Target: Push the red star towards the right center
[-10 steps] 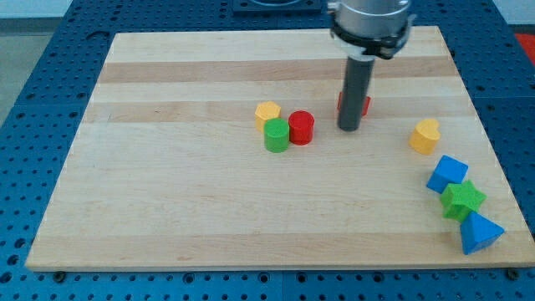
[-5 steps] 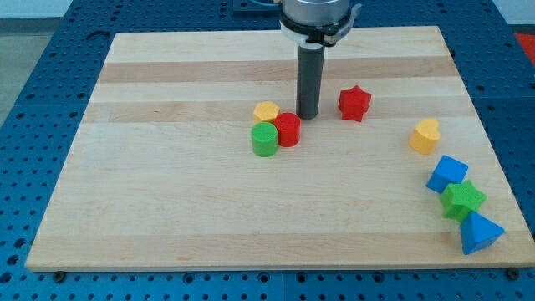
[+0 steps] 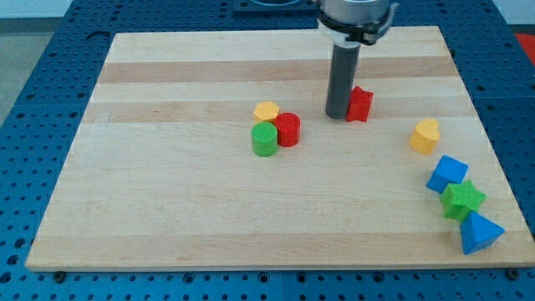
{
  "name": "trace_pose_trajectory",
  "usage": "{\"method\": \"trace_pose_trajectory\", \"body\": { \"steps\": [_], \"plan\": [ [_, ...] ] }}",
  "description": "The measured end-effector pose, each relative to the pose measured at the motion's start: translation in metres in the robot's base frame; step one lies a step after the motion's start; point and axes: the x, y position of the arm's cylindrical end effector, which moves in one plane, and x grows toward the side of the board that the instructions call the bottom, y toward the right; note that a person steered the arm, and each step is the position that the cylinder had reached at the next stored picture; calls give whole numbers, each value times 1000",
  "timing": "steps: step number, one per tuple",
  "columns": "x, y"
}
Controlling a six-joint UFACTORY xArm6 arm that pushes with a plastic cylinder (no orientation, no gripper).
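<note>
The red star (image 3: 360, 104) lies on the wooden board (image 3: 167, 201), right of the board's middle and toward the view's top. My tip (image 3: 338, 115) stands right at the star's left side, touching it or nearly so; the rod hides the star's left points.
A yellow hexagon block (image 3: 267, 111), a red cylinder (image 3: 288, 130) and a green cylinder (image 3: 265, 140) cluster left of my tip. A yellow block (image 3: 425, 135) lies right of the star. A blue block (image 3: 448, 174), a green star (image 3: 462, 200) and a blue triangle block (image 3: 479, 232) sit at the lower right.
My tip swung left from the star to the red cylinder, nudging the red and green cylinders slightly left, then came back right to the star's left side. The star has barely moved.
</note>
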Motion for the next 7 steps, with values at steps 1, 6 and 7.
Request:
{"method": "trace_pose_trajectory", "body": {
  "steps": [1,6,7],
  "plan": [
    [0,6],
    [19,45],
    [22,57]
  ]
}}
